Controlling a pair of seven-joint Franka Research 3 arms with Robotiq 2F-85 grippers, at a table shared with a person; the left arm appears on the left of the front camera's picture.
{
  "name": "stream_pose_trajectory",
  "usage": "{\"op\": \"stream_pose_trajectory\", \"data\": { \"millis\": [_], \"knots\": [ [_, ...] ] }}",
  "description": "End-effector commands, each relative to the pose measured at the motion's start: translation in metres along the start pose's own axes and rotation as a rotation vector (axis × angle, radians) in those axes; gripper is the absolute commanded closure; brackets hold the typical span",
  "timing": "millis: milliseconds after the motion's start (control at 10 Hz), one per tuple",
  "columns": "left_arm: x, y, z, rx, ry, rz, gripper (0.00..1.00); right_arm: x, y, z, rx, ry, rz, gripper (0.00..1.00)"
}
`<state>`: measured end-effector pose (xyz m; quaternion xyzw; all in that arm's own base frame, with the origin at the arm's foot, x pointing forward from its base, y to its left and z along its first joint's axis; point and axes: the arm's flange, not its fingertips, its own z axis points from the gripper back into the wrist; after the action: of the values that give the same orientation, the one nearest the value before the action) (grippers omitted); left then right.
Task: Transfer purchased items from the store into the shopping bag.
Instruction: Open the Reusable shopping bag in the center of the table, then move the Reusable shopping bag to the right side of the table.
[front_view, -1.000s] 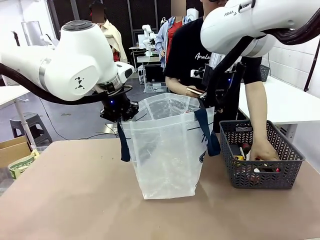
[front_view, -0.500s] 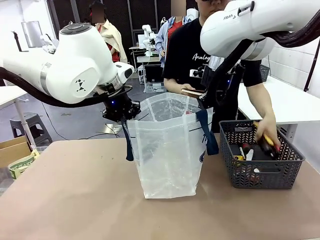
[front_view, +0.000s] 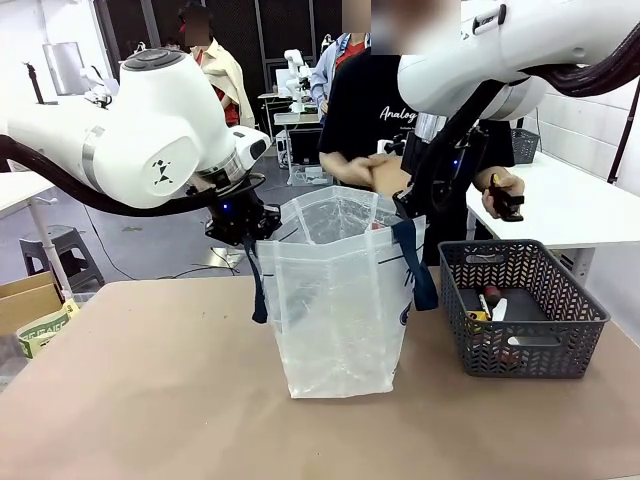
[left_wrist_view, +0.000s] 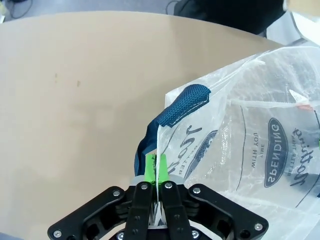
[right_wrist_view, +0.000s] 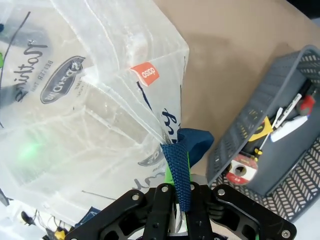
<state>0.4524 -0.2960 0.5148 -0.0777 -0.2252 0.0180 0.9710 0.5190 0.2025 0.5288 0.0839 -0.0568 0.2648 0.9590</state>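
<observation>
The shopping bag (front_view: 335, 310), translucent with navy strap handles, stands upright and held wide at mid-table. My left gripper (front_view: 240, 228) is shut on its left rim beside the strap; the left wrist view shows the green pads (left_wrist_view: 150, 167) of my left gripper (left_wrist_view: 156, 167) pinching the plastic. My right gripper (front_view: 410, 205) is shut on the right handle, and my right gripper (right_wrist_view: 179, 192) has the navy strap (right_wrist_view: 177, 170) between its fingers. The store (front_view: 515, 350), a dark grey mesh basket, sits to the right with purchased items (front_view: 490, 305) inside. One of the person's hands (front_view: 505, 195) holds a dark item above the basket; the other (front_view: 385, 175) hovers behind the bag.
The brown table (front_view: 150, 400) has free room in front and to the left of the bag. A cardboard box (front_view: 30, 310) sits beyond the left edge. A white table (front_view: 570, 205) stands behind the basket. In the right wrist view the basket (right_wrist_view: 235, 135) holds a tape roll (right_wrist_view: 240, 170).
The person's hand came up out of the basket with a dark item. Their other hand stayed behind the bag. My left gripper shifted slightly right with the rim; both grips hold.
</observation>
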Motion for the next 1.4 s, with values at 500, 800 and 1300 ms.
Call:
{"op": "stream_pose_trajectory", "data": {
  "millis": [500,800,1300],
  "knots": [
    [0.0003,-0.0001,0.0026,-0.001,-0.005,0.019,1.00,0.0000,0.0000,0.0000,0.000,0.000,0.000,1.00],
    [0.0003,-0.0001,0.0026,-0.001,-0.005,0.019,1.00,0.0000,0.0000,0.0000,0.000,0.000,0.000,1.00],
    [0.0003,-0.0001,0.0026,-0.001,-0.005,0.019,1.00,0.0000,0.0000,0.0000,0.000,0.000,0.000,1.00]
  ]
}}
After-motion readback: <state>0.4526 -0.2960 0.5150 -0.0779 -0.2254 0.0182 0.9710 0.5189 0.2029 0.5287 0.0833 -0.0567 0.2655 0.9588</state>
